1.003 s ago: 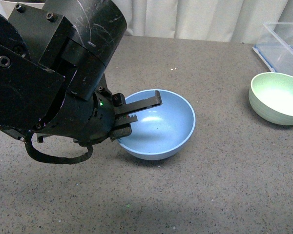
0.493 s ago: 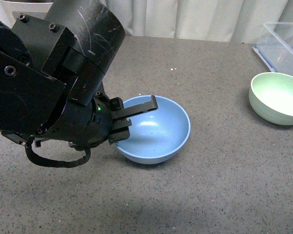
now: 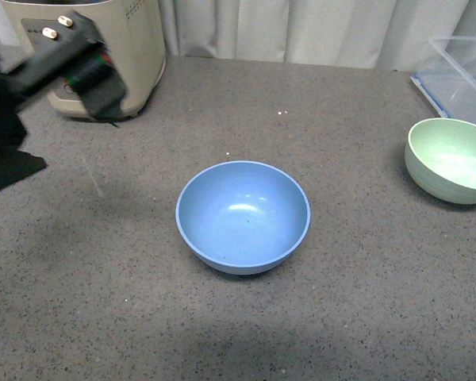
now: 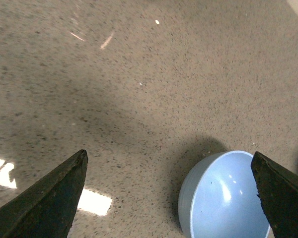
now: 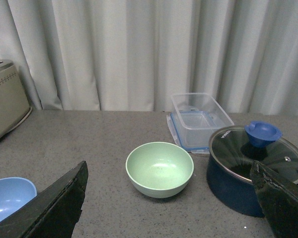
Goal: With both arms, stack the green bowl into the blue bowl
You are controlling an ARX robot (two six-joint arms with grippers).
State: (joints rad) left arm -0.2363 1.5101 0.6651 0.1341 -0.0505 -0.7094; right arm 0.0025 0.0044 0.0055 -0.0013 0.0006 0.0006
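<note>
Between the wide-spread fingers of the left gripper (image 4: pixel 167 152) nothing is held. Bare speckled table (image 4: pixel 139 74) is seen there, with the blue bowl (image 4: pixel 223 196) upright near one finger and untouched. The right gripper (image 5: pixel 169 163) is likewise parted and empty. Beyond it the green bowl (image 5: pixel 160 168) is seen, upright, empty and well apart from the blue bowl, to its right. A clear container (image 5: pixel 201 119) is set just behind the green bowl, and a lidded dark blue pot (image 5: pixel 233 191) stands near it. In the front view the left arm (image 3: pixel 71 55) is blurred at the far left, before a beige appliance (image 3: pixel 139 48).
</note>
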